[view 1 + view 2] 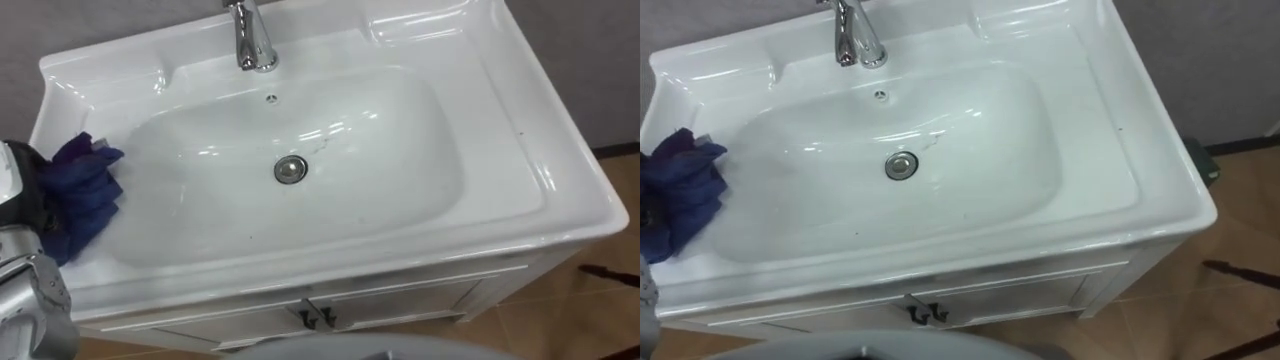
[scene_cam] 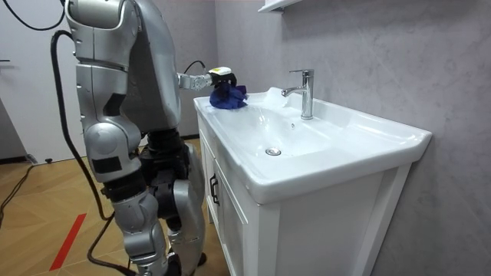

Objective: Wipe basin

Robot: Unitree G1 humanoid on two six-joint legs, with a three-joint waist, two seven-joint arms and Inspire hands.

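Little of the wiping is judged done: at the basin's left rim the left hand is set on the bunched blue cloth, its fingers hidden so the grip cannot be told; bowl, drain and right rim are left to be wiped

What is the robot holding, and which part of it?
The left hand meets the blue cloth at its bunched outer end on the basin's left rim. Whether it truly grips it cannot be told.
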